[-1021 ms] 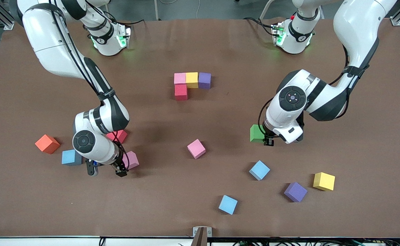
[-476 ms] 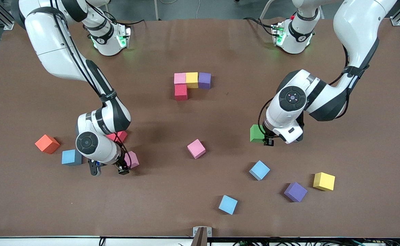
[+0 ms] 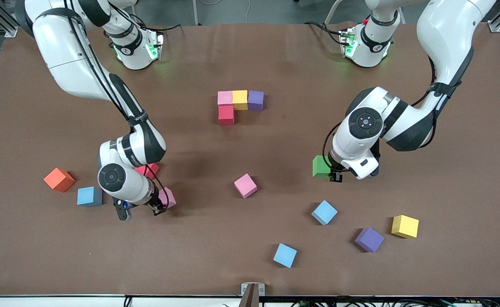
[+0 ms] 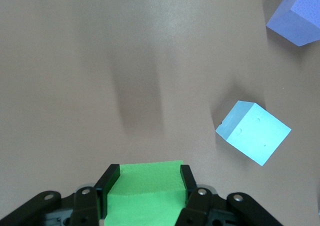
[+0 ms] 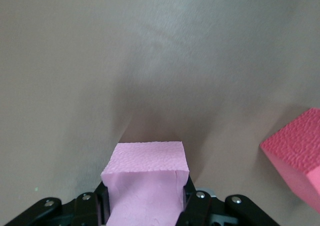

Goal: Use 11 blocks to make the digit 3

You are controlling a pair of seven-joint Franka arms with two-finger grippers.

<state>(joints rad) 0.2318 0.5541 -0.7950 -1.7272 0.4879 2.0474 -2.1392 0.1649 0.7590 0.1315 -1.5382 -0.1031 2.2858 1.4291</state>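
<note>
My right gripper (image 3: 159,206) is shut on a pink block (image 3: 167,197) (image 5: 147,173), low at the right arm's end of the table. My left gripper (image 3: 333,173) is shut on the green block (image 3: 320,166) (image 4: 145,186), high over the table and waiting. A started figure of joined cubes lies mid-table toward the robots: pink (image 3: 224,97), yellow (image 3: 239,99), purple (image 3: 256,100), and red (image 3: 226,115) below the pink. A loose pink block (image 3: 245,186) lies in the middle.
A red block (image 3: 149,169) (image 5: 297,156) and a blue block (image 3: 89,196) lie beside my right gripper, with an orange cube (image 3: 59,179) further out. Nearer the front camera lie two blue blocks (image 3: 324,212) (image 3: 285,255), a purple one (image 3: 369,239) and a yellow one (image 3: 405,226).
My right gripper has gone from open to shut on the pink block and shifted slightly with it. The left arm has not moved.
</note>
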